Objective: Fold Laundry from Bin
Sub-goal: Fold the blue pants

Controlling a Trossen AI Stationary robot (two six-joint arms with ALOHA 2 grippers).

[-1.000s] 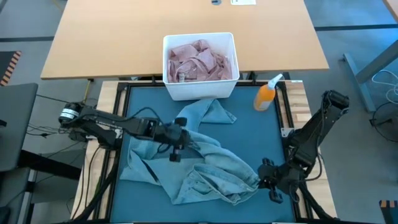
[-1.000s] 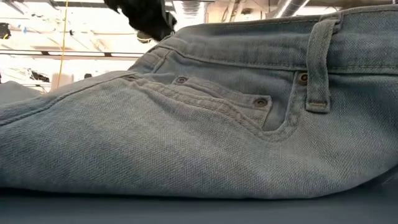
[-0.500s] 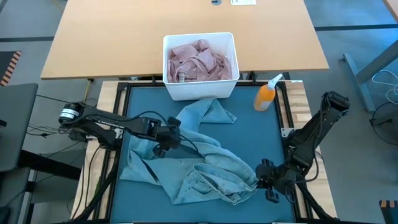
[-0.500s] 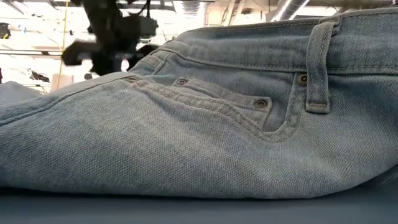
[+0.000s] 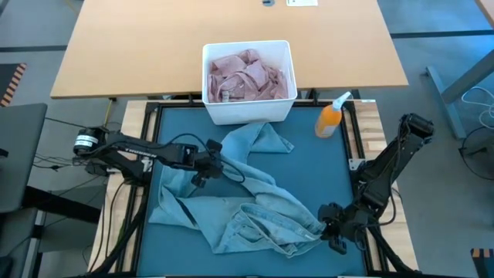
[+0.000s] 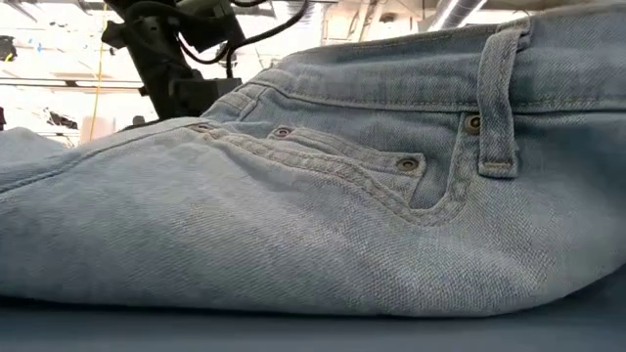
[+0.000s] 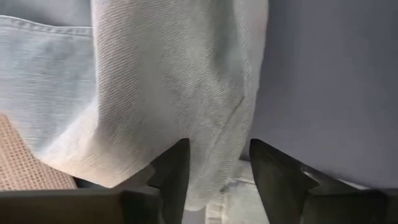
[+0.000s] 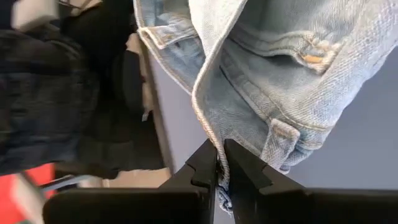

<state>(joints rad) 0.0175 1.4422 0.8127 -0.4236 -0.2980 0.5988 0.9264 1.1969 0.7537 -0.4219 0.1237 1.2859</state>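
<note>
Teal mat [image 5: 340,166] carries the jeans [image 5: 255,205], crumpled, long axis diagonal from far-centre by the bin [image 5: 248,108] to waistband at near right. Right gripper [image 5: 328,229] fingers pinched on waistband edge. Left gripper [image 5: 210,164] fingers spread, denim fold between them, left-centre.

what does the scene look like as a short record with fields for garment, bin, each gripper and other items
garment: light blue denim jeans, crumpled on the teal-blue table mat
bin: white rectangular plastic tub at the mat's far edge, holding dusty pink cloth
left gripper: open, fingers either side of a denim fold
right gripper: shut on the jeans' waistband edge
other: orange spray bottle right of the tub
</note>
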